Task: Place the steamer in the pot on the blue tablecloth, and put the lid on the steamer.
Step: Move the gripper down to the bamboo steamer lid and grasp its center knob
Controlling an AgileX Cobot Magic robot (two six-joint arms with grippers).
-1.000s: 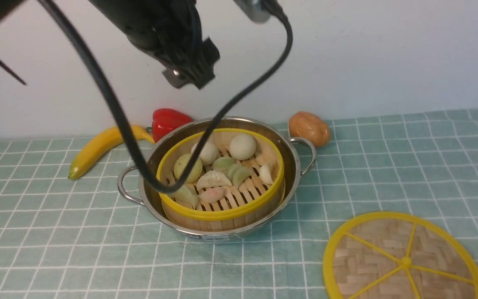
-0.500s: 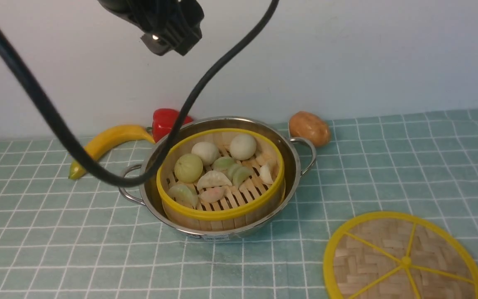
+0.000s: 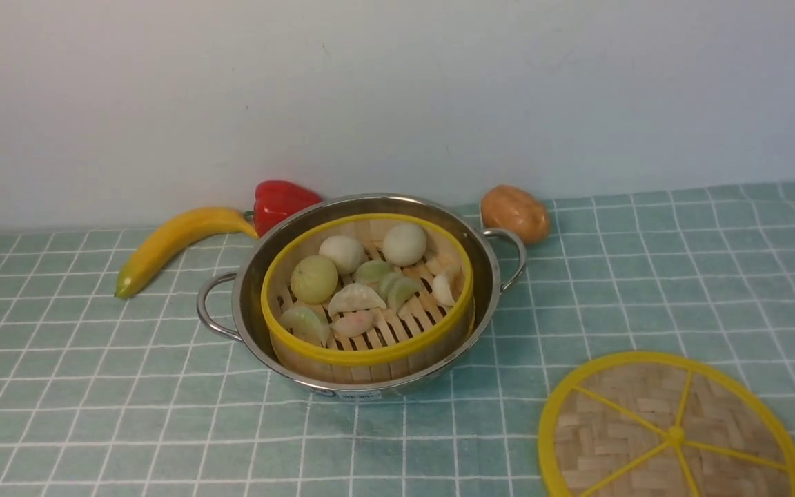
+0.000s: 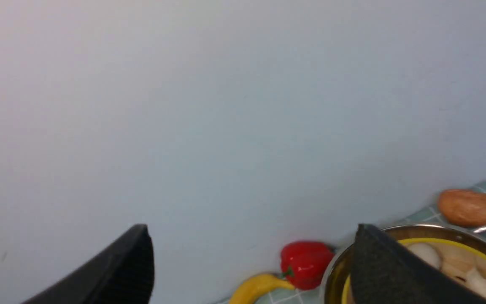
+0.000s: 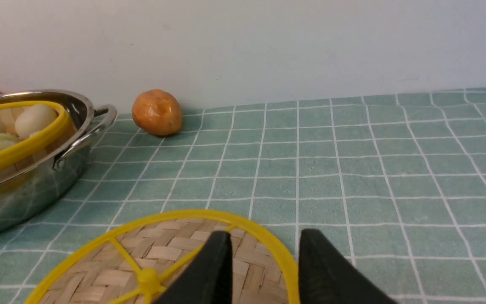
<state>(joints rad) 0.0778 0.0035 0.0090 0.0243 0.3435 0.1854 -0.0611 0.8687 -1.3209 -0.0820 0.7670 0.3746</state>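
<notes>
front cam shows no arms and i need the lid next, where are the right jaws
observer: In the right wrist view the right jaws hang short of the lid, on its near side, well above the table.
operator: open or shut
observer: Apart and gripping nothing. The lid shows through the gap between them.
operator: and the left
observer: The left jaws are wide open and empty, up high, pointing at the wall.
</notes>
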